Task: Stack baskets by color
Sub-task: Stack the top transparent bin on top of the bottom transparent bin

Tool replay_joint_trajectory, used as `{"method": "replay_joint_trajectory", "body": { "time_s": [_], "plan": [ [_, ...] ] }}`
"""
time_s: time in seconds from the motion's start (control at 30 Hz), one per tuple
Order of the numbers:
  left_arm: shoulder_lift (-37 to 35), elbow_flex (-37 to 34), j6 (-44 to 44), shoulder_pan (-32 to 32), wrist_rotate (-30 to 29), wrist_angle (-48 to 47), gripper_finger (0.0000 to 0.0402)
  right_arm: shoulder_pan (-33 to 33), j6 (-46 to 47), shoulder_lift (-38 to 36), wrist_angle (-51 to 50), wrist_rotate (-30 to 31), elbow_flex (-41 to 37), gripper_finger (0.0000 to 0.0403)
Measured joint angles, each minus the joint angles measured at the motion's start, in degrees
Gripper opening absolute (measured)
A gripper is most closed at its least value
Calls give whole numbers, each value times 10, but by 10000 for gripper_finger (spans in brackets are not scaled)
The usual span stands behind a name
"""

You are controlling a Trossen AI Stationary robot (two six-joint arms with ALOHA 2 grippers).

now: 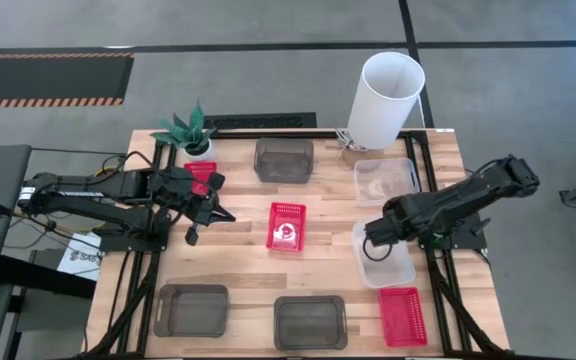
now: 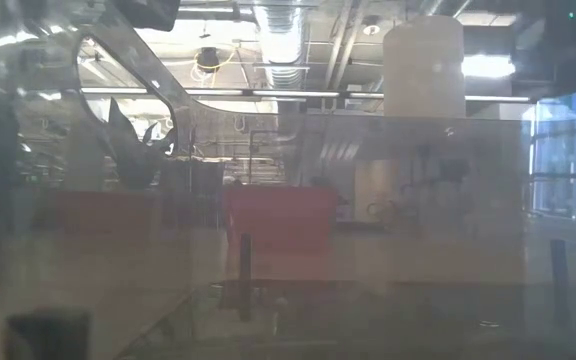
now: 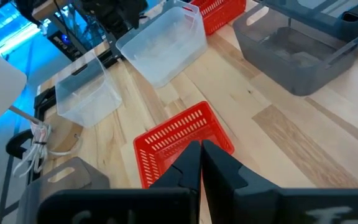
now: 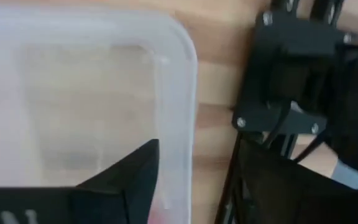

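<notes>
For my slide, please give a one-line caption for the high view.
Right claw open over a clear basket; left claw shut beside the central red basket; baskets still unstacked.

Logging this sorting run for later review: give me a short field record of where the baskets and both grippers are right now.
red mesh plastic baskets: one mid-table; one near right corner; one far left by the plant
smoky dark grey translucent baskets: two along the near edge; one at the far side
clear transparent plastic baskets: both right side
left gripper: shut, empty
right gripper: open over nearer clear basket
</notes>
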Motion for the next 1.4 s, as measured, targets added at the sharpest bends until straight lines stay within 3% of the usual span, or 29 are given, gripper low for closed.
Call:
{"method": "replay_joint_trajectory", "body": {
  "time_s": [0.2,0.3,0.4,0.73,1.07,1.2,1.4],
  "plan": [
    [0,0,1,0,1,-5,0,-49,-96,-18,10,112,68,259],
    [0,0,1,0,1,-4,0,-87,-171,-15,64,176,85,259],
    [0,0,1,0,1,-4,0,-145,-257,4,144,203,82,259],
    [0,0,-16,0,1,-6,0,-306,-402,128,226,182,77,260],
    [0,0,-27,0,0,-12,0,-347,-434,210,247,123,77,253],
    [0,0,-26,0,0,-15,0,-348,-443,231,250,90,77,210],
    [0,0,-27,0,0,-28,0,-343,-457,259,250,76,76,107]
  ]
}}
